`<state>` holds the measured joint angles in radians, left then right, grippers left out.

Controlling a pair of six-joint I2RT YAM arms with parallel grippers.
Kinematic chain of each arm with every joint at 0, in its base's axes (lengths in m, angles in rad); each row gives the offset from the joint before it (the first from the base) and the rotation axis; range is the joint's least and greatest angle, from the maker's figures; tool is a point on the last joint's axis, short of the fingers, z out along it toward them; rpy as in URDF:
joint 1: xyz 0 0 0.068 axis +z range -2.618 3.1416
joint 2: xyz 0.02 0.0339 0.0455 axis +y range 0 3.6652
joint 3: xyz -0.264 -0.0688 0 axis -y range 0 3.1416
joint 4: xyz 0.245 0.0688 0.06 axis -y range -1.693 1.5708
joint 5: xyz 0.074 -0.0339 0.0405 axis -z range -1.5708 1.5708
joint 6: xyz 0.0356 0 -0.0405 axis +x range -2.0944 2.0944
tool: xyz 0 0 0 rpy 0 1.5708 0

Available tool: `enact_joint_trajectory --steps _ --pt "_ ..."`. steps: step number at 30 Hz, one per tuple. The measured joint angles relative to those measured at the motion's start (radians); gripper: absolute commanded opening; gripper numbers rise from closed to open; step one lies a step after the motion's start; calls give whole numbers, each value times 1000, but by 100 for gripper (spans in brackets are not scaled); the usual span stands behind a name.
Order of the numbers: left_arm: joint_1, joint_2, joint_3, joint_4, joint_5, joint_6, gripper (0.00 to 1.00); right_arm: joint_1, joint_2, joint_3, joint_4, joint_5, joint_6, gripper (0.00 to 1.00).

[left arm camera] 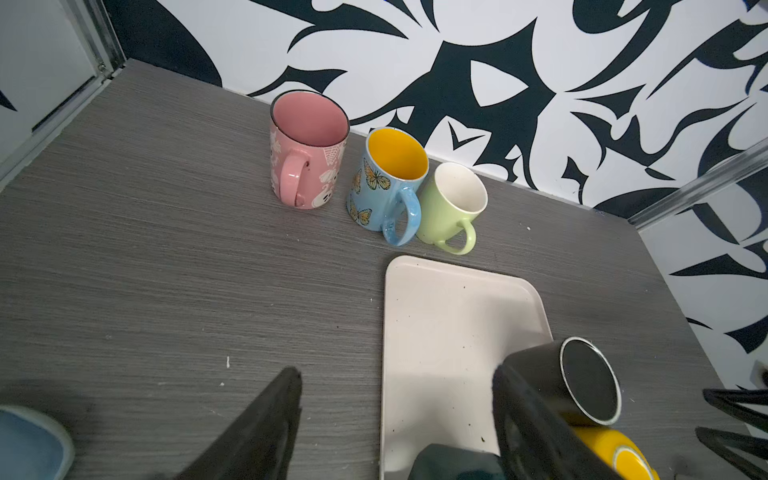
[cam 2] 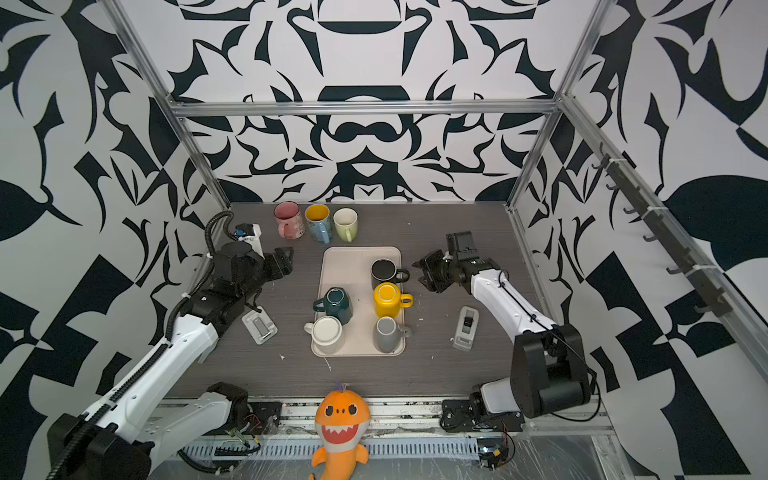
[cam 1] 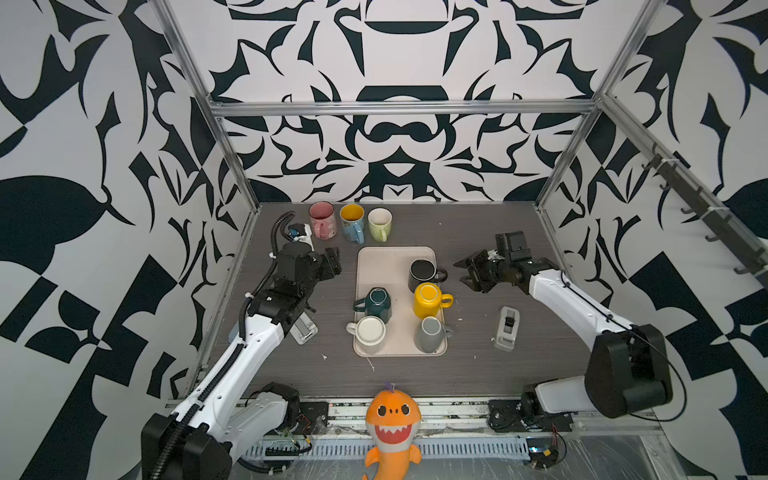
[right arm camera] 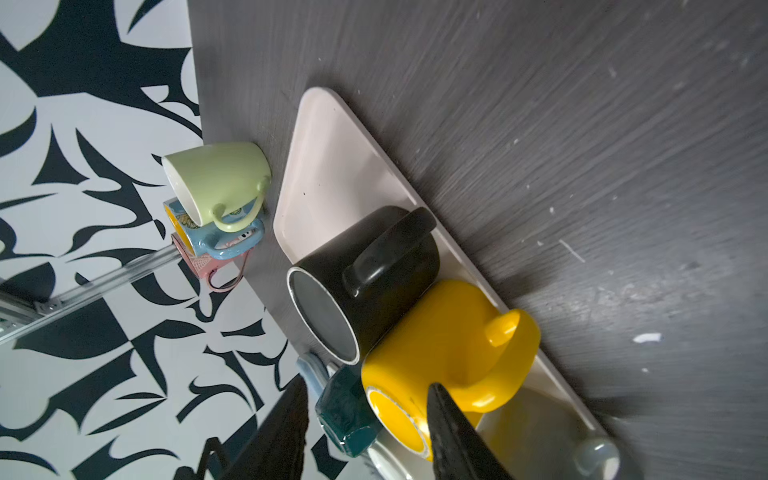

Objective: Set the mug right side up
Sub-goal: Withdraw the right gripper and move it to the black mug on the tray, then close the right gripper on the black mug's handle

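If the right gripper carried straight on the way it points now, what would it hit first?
Probably the handle of the upside-down black mug, facing the open right gripper in a top view. The yellow mug sits close beside that line; height is unclear, so it could come first.

Black-and-white patterned walls (cam 1: pixel 399 50) enclose a grey wood-grain worktop (cam 1: pixel 415 374), framed by aluminium bars (cam 1: pixel 403 107); a dark hook rack (cam 1: pixel 706 208) runs along the right-hand wall.

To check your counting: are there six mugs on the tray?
No, the tray holds five: black mug, yellow mug, teal mug, white mug and grey mug.
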<state>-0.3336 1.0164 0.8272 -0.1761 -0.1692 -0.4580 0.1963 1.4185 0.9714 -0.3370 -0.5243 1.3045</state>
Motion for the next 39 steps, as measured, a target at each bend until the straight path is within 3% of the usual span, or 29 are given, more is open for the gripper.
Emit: enact_joint_trajectory --steps 10,32,39 --pt "0 2 0 0 -20 -6 77 -7 124 83 24 -101 71 52" --pt "0 44 0 -4 -60 14 78 -11 361 249 -90 -149 49 54" --pt "0 67 1 -6 -63 18 78 -11 399 278 -105 -161 43 47"
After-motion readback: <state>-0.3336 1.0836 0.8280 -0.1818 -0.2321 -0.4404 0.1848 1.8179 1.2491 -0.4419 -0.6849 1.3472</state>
